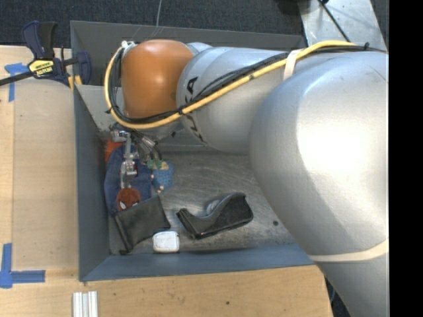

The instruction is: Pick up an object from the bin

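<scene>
Overhead view of the grey metal bin (90, 197). The arm (284, 131) enters from the right edge and ends, beneath its orange cover (153, 76), in the gripper (130, 170). The gripper is lowered into the left half of the bin, close to the left wall; whether it is open or closed cannot be told. Under it lies a blue cloth-like item (114, 185), against the left wall. An orange piece (109, 152) sits just beyond this item toward the far wall, and a red rounded thing (127, 198) lies on its near side. A small blue-green object (162, 175) lies just right of the gripper. Toward the near left corner are a dark grey flat pad (140, 222) and, just beside it at the near wall, a small white block (166, 242). A black curved object (217, 218) rests near the middle of the near wall, apart from the gripper.
</scene>
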You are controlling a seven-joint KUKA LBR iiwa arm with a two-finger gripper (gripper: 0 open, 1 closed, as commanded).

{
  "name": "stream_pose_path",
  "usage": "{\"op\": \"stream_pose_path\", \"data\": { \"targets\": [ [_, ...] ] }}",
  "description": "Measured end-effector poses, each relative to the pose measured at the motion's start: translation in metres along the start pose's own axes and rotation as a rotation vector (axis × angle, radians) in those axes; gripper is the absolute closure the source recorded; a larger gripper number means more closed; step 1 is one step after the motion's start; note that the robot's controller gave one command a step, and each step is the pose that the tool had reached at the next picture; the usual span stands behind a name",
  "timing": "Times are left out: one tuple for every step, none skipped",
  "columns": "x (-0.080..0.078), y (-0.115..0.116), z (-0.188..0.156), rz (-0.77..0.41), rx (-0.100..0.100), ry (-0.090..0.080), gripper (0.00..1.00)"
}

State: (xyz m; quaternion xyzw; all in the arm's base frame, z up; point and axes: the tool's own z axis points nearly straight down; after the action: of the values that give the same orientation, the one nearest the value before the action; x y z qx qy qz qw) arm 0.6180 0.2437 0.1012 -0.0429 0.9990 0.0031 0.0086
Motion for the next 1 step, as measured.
{"op": "stream_pose_path", "data": {
  "targets": [
    [-0.0029, 0.0018, 0.0060, 0.100, -0.001, -0.001, 0.00]
  ]
}}
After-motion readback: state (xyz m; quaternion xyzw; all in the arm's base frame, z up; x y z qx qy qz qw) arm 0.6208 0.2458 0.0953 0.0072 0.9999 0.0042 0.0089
